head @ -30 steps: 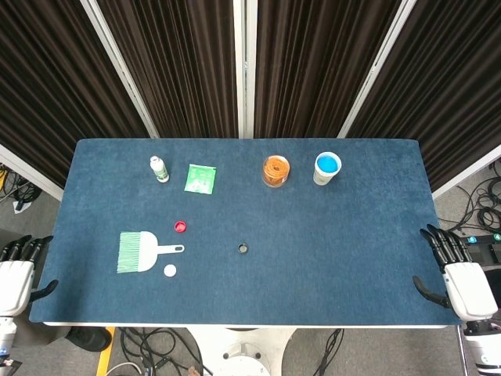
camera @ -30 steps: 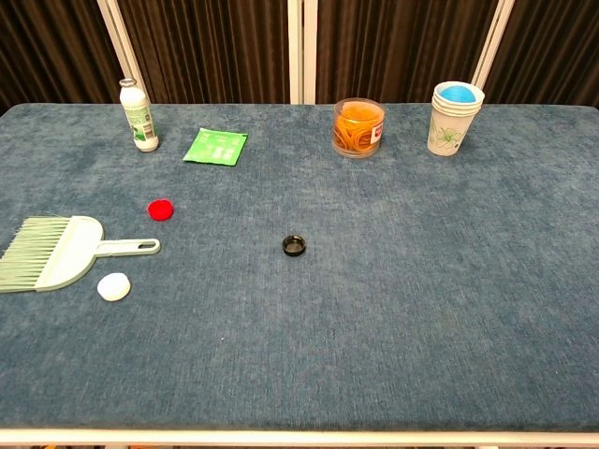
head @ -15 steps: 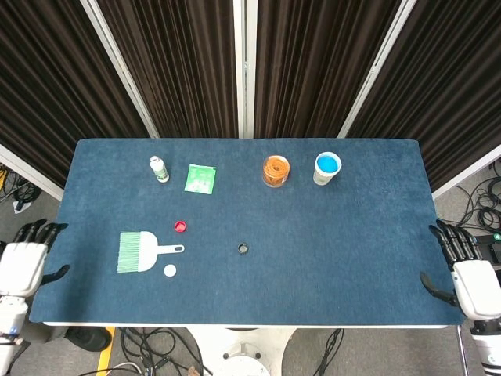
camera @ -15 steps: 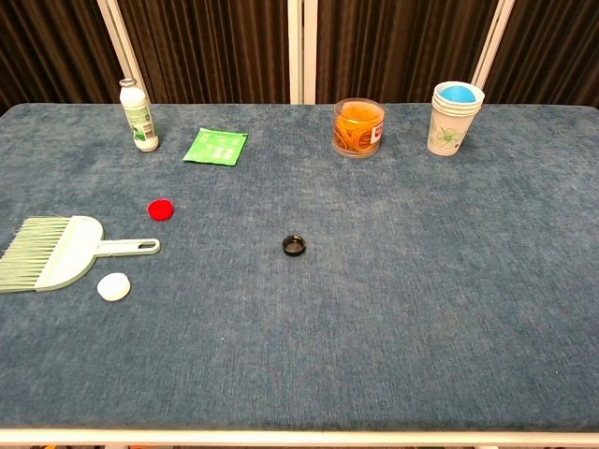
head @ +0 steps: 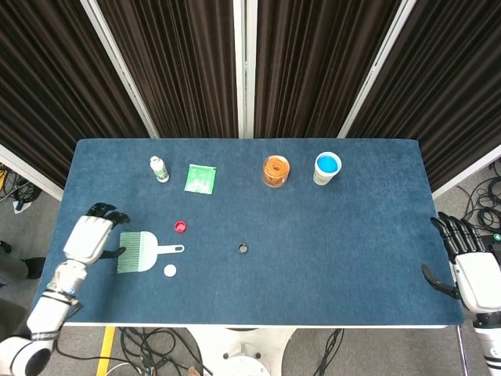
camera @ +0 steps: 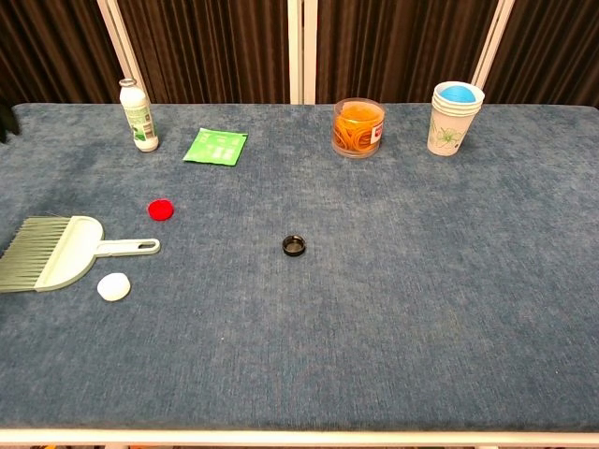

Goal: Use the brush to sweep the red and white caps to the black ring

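A pale green brush lies flat at the table's left, bristles left, handle pointing right. The red cap sits just beyond the handle, and the white cap just in front of it. The small black ring lies near the table's middle. My left hand hovers over the table's left edge, right beside the bristles, fingers apart and holding nothing. My right hand is off the table's right edge, open and empty. The chest view shows only a dark sliver of the left hand.
Along the far side stand a small white bottle, a green packet, a clear jar of orange rubber bands and a stack of paper cups with a blue inside. The blue cloth table spreads to the right of the ring.
My left hand has swung in from off the table's left edge to beside the brush's bristles. My right hand has drifted slightly further right. The brush, caps and ring have not moved.
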Controlling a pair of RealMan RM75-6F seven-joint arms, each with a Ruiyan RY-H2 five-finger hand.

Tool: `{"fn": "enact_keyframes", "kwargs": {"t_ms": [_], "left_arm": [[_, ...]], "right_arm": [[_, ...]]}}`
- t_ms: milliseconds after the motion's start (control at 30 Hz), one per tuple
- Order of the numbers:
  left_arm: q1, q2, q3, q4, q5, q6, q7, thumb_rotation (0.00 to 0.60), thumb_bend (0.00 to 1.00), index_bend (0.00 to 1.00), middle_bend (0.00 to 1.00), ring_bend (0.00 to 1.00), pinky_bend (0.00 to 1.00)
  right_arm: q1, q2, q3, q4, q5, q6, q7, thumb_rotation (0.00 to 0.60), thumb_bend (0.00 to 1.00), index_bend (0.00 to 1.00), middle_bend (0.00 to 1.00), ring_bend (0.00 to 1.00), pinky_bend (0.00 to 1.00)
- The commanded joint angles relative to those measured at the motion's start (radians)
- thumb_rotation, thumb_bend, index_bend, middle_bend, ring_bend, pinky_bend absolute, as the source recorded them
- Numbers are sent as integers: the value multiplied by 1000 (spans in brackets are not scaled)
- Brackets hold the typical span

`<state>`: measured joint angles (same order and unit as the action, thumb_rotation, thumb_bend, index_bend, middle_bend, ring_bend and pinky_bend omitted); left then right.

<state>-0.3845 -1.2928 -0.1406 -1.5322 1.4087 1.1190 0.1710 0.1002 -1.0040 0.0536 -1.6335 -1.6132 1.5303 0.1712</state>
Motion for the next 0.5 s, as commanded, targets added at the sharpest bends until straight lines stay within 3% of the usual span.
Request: {"fn": "enact_keyframes", "kwargs": {"t_ms": [33, 500], "left_arm": [[-49, -79, -3, 42, -58, -60, 85, 600, 153, 375, 401, 221, 177], [-107, -282, 42, 160, -165, -96, 339, 600, 152, 400, 441, 254, 179]], "right_arm": [[-2, 1, -1, 1, 2, 2, 2, 600, 232, 0, 24, 0, 0], [-15, -6, -9, 17, 12, 5, 15, 600, 233, 0, 23, 0, 0]]}}
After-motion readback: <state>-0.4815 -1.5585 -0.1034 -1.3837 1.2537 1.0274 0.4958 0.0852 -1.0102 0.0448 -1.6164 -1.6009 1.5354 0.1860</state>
